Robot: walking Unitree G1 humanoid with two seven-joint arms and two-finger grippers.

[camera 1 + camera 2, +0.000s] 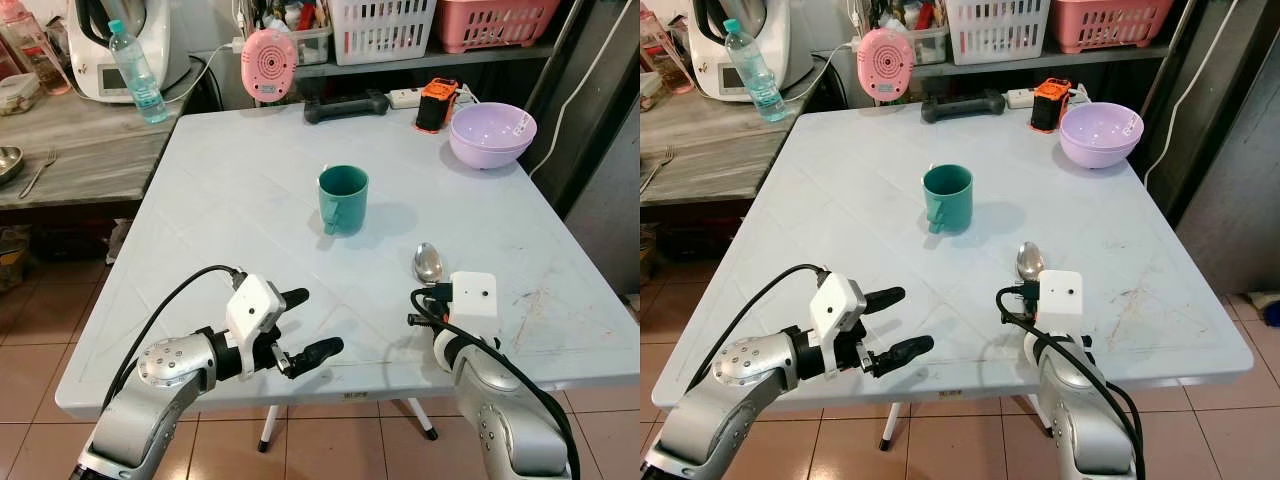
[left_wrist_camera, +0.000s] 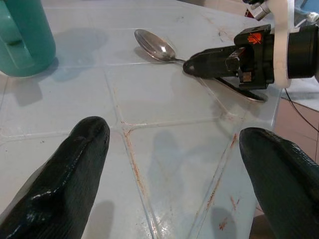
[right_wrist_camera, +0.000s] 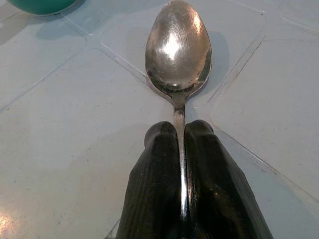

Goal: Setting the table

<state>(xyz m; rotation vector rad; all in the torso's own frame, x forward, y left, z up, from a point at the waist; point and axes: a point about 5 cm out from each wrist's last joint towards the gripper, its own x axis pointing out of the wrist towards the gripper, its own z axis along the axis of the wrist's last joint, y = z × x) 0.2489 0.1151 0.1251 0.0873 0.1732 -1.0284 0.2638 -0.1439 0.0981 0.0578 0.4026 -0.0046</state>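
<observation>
Two silver metal arms end in white boxy wrist housings, looping black cables, and glossy black two-fingered hands: left hand (image 1: pixel 300 322), right hand (image 3: pixel 182 149).

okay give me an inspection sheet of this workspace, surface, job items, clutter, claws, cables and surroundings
Surface: pale table, reddish scuffs near the front edge.
Job's things: teal mug upright mid-table; spoon lying flat; lilac bowl at far right corner.
Clutter: black dumbbell, orange device, pink gadget.
Claws: right claw shut on the spoon's handle; left claw open, empty.
Cables: power strip.
Surroundings: water bottle on side counter; baskets behind.
</observation>
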